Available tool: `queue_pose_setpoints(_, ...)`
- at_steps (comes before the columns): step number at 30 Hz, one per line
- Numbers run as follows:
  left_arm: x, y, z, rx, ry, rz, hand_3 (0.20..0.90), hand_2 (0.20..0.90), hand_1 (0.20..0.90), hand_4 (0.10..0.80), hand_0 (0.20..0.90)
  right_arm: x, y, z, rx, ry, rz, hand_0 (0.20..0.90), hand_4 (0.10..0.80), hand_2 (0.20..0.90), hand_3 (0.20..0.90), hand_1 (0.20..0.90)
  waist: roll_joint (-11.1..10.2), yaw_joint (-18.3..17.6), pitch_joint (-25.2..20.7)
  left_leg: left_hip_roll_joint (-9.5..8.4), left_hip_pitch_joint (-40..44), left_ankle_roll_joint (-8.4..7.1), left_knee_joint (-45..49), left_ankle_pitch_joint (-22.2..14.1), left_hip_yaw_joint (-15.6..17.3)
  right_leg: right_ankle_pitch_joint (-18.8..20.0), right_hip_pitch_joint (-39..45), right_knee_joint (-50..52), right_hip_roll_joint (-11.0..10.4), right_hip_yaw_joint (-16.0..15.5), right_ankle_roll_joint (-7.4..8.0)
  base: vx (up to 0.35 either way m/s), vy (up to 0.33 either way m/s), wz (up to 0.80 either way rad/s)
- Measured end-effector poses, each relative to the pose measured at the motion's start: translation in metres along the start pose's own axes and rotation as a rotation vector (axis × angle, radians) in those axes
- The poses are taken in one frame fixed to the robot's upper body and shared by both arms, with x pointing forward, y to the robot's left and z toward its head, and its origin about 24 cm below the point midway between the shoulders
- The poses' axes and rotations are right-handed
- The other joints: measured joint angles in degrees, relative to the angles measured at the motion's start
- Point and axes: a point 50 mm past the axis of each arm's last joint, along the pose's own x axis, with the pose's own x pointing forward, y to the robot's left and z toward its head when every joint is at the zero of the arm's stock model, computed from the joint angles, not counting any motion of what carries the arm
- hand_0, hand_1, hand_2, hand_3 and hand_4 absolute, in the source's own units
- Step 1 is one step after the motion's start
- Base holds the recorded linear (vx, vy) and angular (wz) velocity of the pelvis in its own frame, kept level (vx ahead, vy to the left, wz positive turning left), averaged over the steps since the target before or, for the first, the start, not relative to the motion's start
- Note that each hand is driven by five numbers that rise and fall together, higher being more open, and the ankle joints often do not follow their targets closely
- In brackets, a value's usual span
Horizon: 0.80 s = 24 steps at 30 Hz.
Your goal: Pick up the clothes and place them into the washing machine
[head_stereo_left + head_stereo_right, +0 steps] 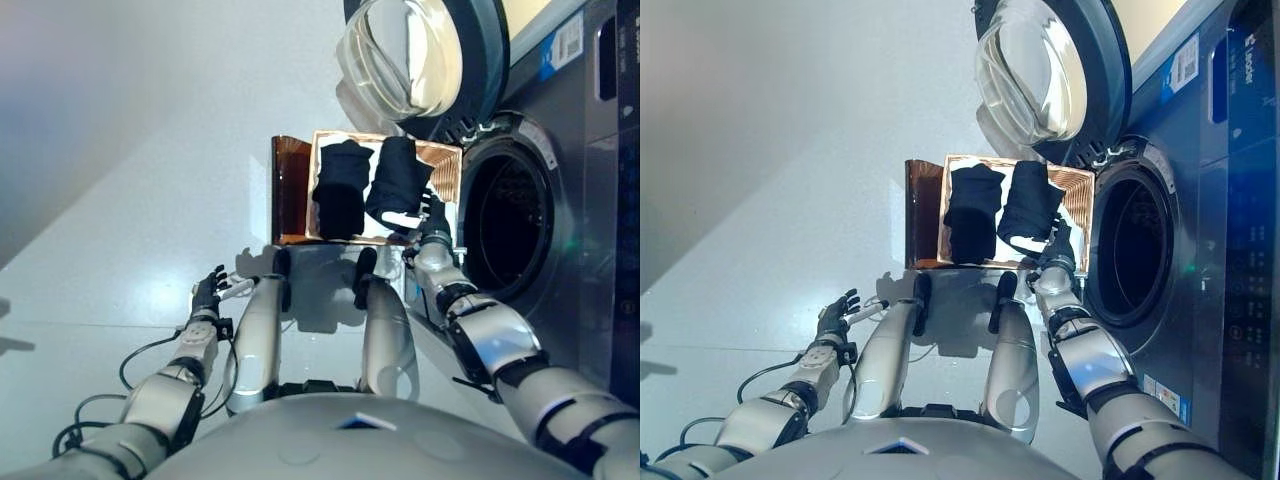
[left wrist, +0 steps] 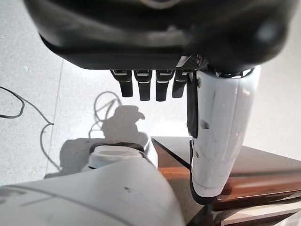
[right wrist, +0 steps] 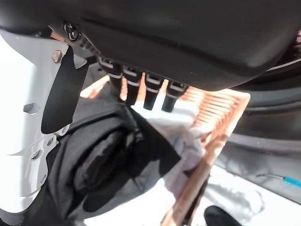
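We look down on a pale grey floor (image 1: 120,200), and at the right stands the dark washing machine (image 1: 1220,260), its round door (image 1: 420,60) swung open above the drum opening (image 1: 1130,250). Just beside the opening sits a brown basket (image 1: 292,185) lined in white, and in it we see two dark clothes: one bundle (image 1: 340,185) to the left, another bundle (image 1: 1030,210) to the right. Our right hand (image 1: 1058,245) hangs over the basket's near edge at the right bundle; in the right wrist view its fingers (image 3: 153,92) point straight out above the dark cloth, gripping nothing. Our left hand (image 1: 208,292) hovers low over the floor, well apart from the basket, fingers loosely spread and empty.
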Motion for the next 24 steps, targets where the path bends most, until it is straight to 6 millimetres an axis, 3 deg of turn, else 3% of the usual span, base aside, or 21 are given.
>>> queue_pose_setpoints(8, 0.004, 0.0, 0.014, -0.003, -0.043, -0.009, 0.9, 0.9, 0.9, 0.8, 0.9, 0.009, -0.001, 0.042, 0.028, -0.101, -0.011, 0.9, 0.8, 0.9, 0.9, 0.9, 1.1, 0.3, 1.8, -0.16, -3.5, -0.27, 4.6, -1.4, -0.7, -2.0, -3.2, 5.0, -0.6, 0.2, -0.22, 0.016, 0.022, 0.06)
queue_pose_setpoints(16, 0.004, 0.002, 0.02, -0.02, -0.075, -0.026, 0.9, 0.9, 0.9, 0.8, 0.9, 0.021, -0.027, 0.062, -0.001, -0.108, -0.088, 0.9, 0.8, 0.9, 0.9, 0.9, 2.4, 3.2, 2.5, -0.26, -6.5, -0.26, 8.0, -2.5, -0.6, -3.7, -6.5, 9.2, -1.1, 0.2, -1.07, -0.023, 0.039, 0.03)
queue_pose_setpoints(24, 0.006, 0.001, 0.024, -0.012, -0.081, -0.047, 0.9, 0.9, 0.9, 0.8, 0.9, 0.025, -0.033, 0.073, -0.177, -0.077, -0.085, 0.9, 0.8, 0.9, 0.9, 0.9, 3.0, 3.6, 2.8, -0.38, -8.9, -0.75, 11.2, -3.7, -1.3, -5.0, -8.7, 12.4, -1.2, 0.1, -1.43, -0.005, 0.006, 0.01)
